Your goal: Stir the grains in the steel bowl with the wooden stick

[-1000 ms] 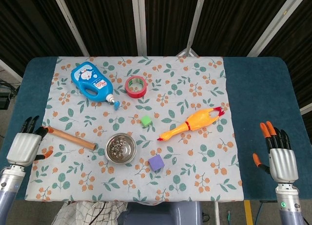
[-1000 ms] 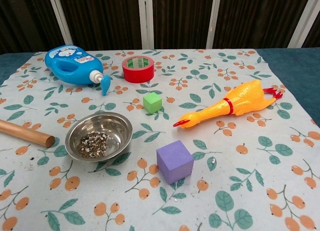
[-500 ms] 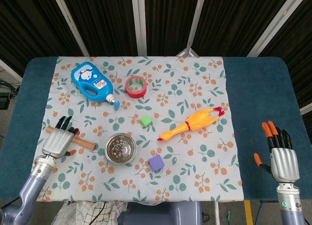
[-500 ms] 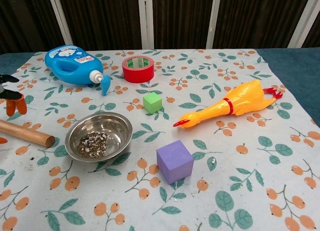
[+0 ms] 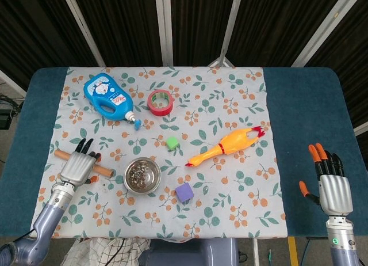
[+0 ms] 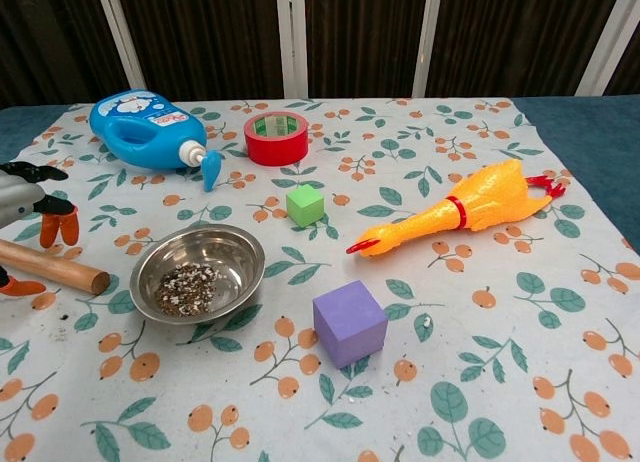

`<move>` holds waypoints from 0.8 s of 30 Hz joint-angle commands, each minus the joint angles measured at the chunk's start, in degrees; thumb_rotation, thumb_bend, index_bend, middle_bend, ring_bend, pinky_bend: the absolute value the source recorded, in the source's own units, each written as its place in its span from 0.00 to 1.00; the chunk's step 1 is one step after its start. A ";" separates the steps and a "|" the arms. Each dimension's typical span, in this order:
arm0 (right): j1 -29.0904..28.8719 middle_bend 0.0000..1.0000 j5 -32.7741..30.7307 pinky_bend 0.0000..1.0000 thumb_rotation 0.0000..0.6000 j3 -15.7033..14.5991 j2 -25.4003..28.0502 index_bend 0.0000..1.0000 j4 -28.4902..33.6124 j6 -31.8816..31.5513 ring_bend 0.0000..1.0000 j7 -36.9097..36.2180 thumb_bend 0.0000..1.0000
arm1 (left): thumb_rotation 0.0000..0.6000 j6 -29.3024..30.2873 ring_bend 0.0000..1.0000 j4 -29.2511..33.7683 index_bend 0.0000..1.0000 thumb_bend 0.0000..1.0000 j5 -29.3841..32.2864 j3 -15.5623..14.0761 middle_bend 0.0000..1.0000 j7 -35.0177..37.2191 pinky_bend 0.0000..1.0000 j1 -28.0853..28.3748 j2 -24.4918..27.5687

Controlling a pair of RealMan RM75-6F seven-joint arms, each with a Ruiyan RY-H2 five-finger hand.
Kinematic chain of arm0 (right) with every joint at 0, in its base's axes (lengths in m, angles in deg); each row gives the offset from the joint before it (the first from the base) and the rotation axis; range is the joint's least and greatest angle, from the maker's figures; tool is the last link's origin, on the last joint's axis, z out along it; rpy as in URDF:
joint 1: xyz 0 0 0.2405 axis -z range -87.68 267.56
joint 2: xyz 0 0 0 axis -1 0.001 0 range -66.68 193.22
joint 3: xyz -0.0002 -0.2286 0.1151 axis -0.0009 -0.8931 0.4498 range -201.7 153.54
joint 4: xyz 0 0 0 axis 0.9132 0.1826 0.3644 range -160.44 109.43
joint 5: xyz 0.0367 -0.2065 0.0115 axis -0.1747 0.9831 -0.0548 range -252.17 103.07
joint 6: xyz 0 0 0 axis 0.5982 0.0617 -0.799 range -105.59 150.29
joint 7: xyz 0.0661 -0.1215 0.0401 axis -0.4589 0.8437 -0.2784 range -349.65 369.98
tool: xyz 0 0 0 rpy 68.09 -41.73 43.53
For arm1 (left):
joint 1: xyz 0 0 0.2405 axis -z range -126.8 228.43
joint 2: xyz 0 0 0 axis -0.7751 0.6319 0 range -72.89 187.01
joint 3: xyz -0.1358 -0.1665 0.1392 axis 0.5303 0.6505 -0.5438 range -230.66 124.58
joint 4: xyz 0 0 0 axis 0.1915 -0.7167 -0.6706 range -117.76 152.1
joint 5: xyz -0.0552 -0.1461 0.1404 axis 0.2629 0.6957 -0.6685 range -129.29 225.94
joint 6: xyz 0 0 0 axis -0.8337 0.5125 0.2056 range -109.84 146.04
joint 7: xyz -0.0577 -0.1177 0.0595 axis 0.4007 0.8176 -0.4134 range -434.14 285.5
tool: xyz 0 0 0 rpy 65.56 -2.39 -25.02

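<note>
1. The round light-brown wooden stick lies flat on the flowered cloth, passing under the left hand, with one cut end poking out toward the small steel bowl and stopping just short of its rim.
2. It looks rigid and light, a smooth dowel that would likely roll (nothing on the cloth blocks it), so a full wrap around the shaft seems safer than a fingertip pinch.
3. The best hold is probably near the far end from the bowl, leaving a long free length to reach the grains heaped in the bowl's bottom.
4. The bowl itself appears thin and light, so hard stirring could push it across the cloth.
5. The left hand hovers palm-down over the stick, fingers spread and pointing away from the robot; in the chest view orange fingertips straddle the stick without clamping, so nothing is held.
6. The right hand hovers well apart at the opposite table edge, fingers extended and apart, empty.
</note>
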 commanded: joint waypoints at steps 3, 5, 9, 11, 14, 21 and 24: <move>-0.03 0.00 -0.10 0.00 1.00 0.01 0.02 0.00 0.13 0.15 0.00 0.05 0.35 | 1.00 -0.16 0.01 -0.51 0.41 0.32 0.46 -0.26 0.45 -0.05 0.00 0.43 -0.71; -0.04 0.00 -0.16 0.00 1.00 0.02 0.04 0.00 0.19 0.19 0.00 0.05 0.35 | 1.00 -0.20 0.01 -0.58 0.42 0.35 0.67 -0.28 0.45 -0.09 0.00 0.64 -1.00; -0.02 0.00 -0.35 0.00 1.00 0.06 0.09 0.00 0.25 0.31 0.00 -0.03 0.35 | 1.00 -0.44 0.01 -0.64 0.42 0.39 1.23 -0.37 0.46 -0.46 0.00 1.12 -1.51; -0.01 0.00 -0.43 0.00 1.00 0.09 0.12 0.00 0.26 0.34 0.00 -0.08 0.35 | 1.00 -0.56 0.01 -0.59 0.42 0.39 1.56 -0.45 0.46 -0.60 0.00 1.27 -1.64; -0.01 0.00 -0.45 0.00 1.00 0.10 0.14 0.00 0.27 0.36 0.00 -0.13 0.35 | 1.00 -0.61 0.01 -0.54 0.42 0.39 1.92 -0.68 0.46 -0.99 0.00 1.45 -1.67; -0.02 0.00 -0.50 0.00 1.00 0.12 0.12 0.00 0.33 0.39 0.00 -0.04 0.35 | 1.00 -0.89 0.01 -0.39 0.43 0.39 3.13 -1.08 0.47 -1.72 0.00 1.69 -1.61; -0.02 0.00 -0.56 0.00 1.00 0.15 0.12 0.00 0.39 0.39 0.00 -0.01 0.35 | 1.00 -0.72 0.02 -0.36 0.44 0.41 3.15 -1.28 0.49 -1.73 0.00 1.86 -1.82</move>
